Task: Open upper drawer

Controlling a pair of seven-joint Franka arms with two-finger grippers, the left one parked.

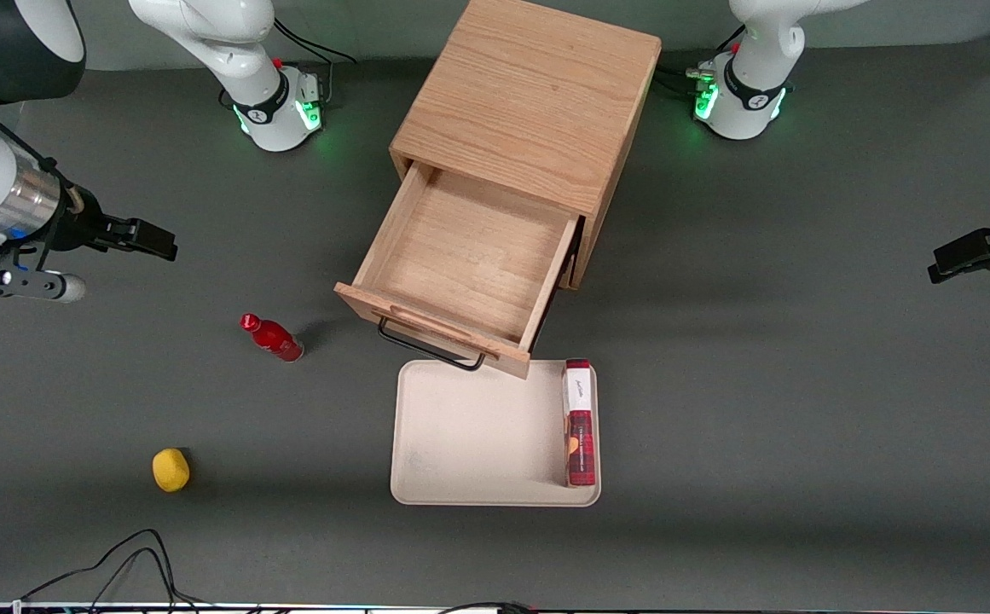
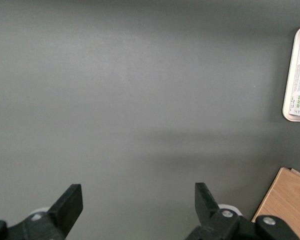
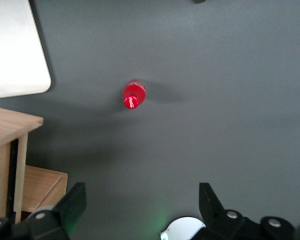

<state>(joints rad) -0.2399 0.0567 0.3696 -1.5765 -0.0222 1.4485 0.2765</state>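
Upper drawer (image 1: 460, 256): light oak with visible grain, matt finish; handle (image 1: 426, 348) is thin black wire. Cabinet (image 1: 529, 102): same grained wood. Table (image 1: 801, 384): dark grey, matt, smooth. Tray (image 1: 477, 435): cream, smooth, dull, faintly scuffed. Box (image 1: 580, 422): printed card, slight sheen. Bottle (image 1: 273, 338): glossy red plastic. Gripper (image 1: 141, 237), held toward the working arm's end, spread wide: matt black fingers (image 3: 72, 202).

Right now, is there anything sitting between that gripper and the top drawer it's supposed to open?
Nothing visible. The gripper hangs open above bare table toward the working arm's end, well apart from the upper drawer, which is already pulled far out. The red bottle stands nearer the front camera than the line between them.
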